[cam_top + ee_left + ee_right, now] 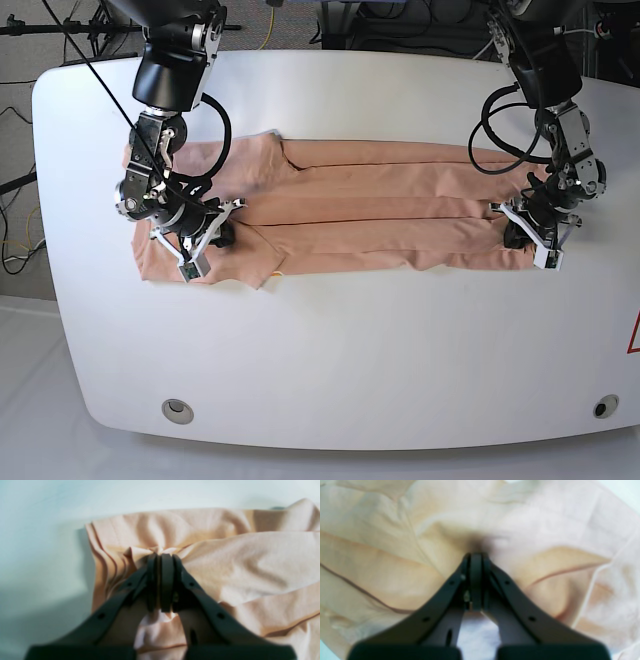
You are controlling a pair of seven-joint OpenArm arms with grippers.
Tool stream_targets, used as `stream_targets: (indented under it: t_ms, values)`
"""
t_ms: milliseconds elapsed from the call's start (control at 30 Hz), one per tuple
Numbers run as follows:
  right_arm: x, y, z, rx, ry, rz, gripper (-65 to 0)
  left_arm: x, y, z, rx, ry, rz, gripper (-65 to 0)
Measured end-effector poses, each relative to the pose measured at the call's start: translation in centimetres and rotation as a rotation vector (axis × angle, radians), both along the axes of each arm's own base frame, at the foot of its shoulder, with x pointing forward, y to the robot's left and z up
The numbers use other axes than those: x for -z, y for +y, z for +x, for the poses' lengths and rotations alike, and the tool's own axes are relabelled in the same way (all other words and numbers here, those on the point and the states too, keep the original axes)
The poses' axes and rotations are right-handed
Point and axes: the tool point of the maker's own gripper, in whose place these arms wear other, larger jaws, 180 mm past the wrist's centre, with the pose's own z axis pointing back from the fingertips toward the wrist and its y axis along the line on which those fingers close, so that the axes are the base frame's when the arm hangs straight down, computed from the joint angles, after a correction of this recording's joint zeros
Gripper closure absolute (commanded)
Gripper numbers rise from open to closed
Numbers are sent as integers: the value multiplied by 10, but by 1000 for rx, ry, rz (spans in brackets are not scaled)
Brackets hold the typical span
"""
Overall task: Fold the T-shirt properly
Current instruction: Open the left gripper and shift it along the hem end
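Peach cotton stretches long across the white table point(330, 330): the T-shirt point(370, 205) lies folded into a narrow band. Left gripper point(162, 556) pinches a bunched edge at one end, jaws tight; right gripper point(475, 555) clamps fabric at the other.

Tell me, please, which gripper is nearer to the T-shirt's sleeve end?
Right. The right gripper is clamped on the T-shirt right at the sleeve end; the left gripper pinches the opposite end, a full shirt length away.
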Motion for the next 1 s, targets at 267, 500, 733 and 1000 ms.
stream_targets:
  t_ms: [267,500,733,1000]
  values:
    - [-1,-1,2,-2,6,-6,0,-14,7,-11,41,53,131,-52]
    - [-1,1,2,-2,11,-8,0,-60,10,-11,64,-65,217,-272]
    - [-1,5,3,2,11,-9,0,-103,10,-4,10,-195,239,-472]
    - [0,8,3,3,12,-3,0,-102,20,-19,-17,-185,250,-496]
